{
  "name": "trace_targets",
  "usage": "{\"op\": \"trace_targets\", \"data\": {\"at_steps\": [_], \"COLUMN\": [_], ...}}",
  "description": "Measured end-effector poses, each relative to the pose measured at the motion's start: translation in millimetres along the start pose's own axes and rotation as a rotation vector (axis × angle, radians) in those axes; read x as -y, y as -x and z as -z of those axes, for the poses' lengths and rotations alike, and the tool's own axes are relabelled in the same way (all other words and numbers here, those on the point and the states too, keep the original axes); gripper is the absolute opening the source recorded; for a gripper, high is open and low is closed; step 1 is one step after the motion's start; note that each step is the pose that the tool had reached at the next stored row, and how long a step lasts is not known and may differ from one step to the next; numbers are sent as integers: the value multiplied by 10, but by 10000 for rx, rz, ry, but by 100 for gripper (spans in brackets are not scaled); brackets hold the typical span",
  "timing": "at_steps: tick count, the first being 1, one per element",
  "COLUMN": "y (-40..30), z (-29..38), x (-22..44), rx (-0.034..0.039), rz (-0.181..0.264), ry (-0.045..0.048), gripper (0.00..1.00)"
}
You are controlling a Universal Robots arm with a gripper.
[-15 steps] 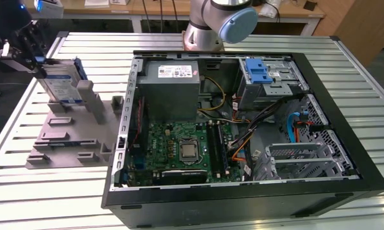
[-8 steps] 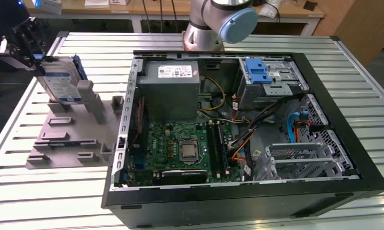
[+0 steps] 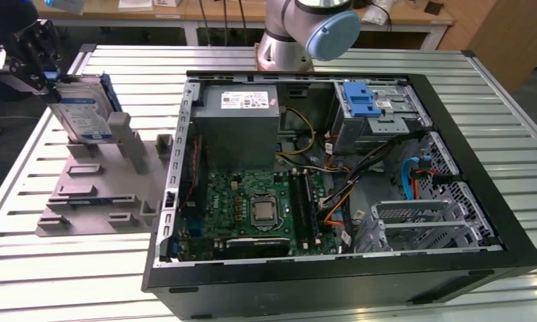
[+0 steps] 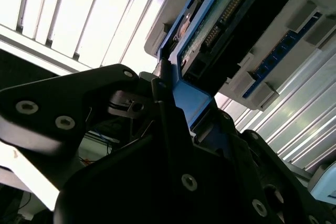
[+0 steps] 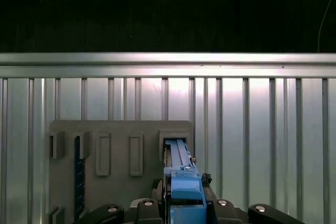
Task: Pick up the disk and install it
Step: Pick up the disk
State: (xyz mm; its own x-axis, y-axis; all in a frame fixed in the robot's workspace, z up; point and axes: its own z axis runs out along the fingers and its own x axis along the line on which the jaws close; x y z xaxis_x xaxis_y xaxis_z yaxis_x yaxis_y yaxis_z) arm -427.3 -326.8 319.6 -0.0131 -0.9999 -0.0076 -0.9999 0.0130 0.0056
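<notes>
The disk, a silver drive in a blue bracket, stands on edge at the exterior view's left, over the grey fixture. My gripper is shut on its upper end. In the first wrist view the blue bracket edge sits between my fingers, right above a slot of the fixture. I cannot tell whether the disk's lower end still rests in that slot. In the second wrist view the disk's circuit-board side runs away from my gripper.
An open computer case lies on the slatted metal table at the exterior view's right. Inside are a grey power supply box, a motherboard, cables and a drive bay with a blue latch. The arm's base stands behind the case.
</notes>
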Motion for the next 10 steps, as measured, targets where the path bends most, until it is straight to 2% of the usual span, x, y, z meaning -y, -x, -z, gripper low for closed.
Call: {"op": "trace_targets", "data": {"at_steps": [10], "y": [0], "z": [8], "x": [0], "rx": [-3], "rz": [0], "ry": [0], "gripper": [37]}}
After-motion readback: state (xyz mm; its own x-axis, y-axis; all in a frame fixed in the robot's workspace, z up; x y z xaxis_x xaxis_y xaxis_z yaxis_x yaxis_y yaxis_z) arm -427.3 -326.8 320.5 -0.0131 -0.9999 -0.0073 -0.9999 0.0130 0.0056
